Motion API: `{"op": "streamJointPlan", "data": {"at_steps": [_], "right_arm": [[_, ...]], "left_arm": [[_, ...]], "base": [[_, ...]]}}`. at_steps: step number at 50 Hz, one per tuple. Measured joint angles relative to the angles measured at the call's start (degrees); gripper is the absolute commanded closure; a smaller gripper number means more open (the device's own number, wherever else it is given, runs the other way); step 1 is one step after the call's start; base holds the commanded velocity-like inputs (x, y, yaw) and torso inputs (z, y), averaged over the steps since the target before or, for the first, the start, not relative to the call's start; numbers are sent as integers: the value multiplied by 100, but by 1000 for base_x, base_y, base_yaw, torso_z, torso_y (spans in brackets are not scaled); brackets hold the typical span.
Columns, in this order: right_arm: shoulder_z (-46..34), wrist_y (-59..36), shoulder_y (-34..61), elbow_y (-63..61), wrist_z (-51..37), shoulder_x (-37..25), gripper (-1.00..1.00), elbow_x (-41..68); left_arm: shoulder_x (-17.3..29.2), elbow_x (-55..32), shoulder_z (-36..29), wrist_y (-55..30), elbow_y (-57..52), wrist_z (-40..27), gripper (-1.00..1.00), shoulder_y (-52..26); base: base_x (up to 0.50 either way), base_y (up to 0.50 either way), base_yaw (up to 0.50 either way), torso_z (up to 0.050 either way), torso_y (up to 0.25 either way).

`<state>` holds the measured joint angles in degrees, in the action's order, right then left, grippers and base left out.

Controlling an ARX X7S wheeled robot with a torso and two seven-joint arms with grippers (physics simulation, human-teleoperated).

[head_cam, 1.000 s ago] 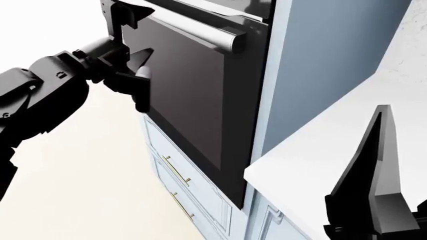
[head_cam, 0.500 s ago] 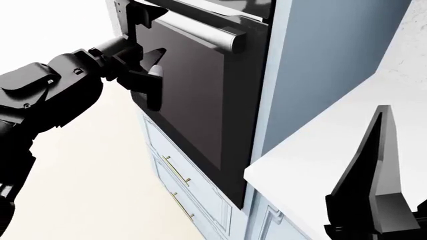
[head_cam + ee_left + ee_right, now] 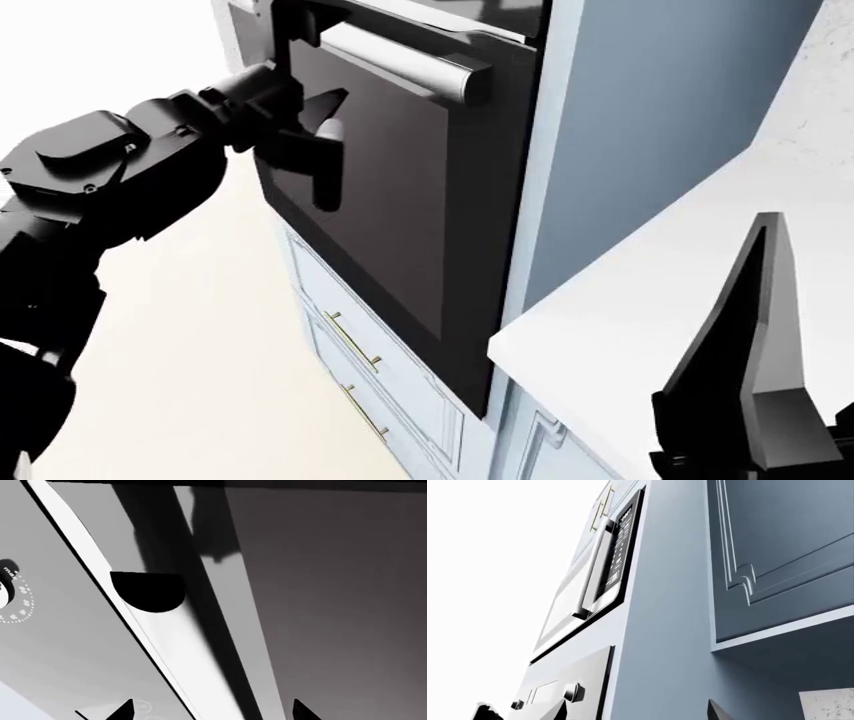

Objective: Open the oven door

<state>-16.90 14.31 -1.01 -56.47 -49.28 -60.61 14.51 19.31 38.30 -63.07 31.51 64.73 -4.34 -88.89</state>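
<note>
One arm alone is engaged: the left gripper has been carried rightward and upward across the oven door, which is seen shut in its pale-blue column, and its spread fingers now bracket the silver handle (no squeeze yet). Closing is judged next. The right gripper is parked; its fingers are open.

Glossy black oven door, silver handle, seemingly pale-blue drawers.
</note>
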Motion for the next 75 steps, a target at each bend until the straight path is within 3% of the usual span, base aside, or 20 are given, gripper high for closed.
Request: {"op": "streamJointPlan", "data": {"at_steps": [22,54,55,75], "right_arm": [[20,39,31,50,-12,-27,-100,64],[22,119,-80,64,-44,-54,-100,20],[23,121,-82,65,-45,-55,-100,18],[23,130,-90,74,-53,-55,-100,16]], "left_arm": [[-552,-318,-561,239,888,-467,-100,-259],[-790,-2447,-2858,-1,1016,-1243,-100,-419],[-793,-2502,-2920,-2,1017,-1257,100,-421],[-777,-3063,-3644,-30,983,-1535,100,-462]], "base": [[0,0,0,0,0],[0,0,0,0,0],[0,0,0,0,0],[0,0,0,0,0]]}}
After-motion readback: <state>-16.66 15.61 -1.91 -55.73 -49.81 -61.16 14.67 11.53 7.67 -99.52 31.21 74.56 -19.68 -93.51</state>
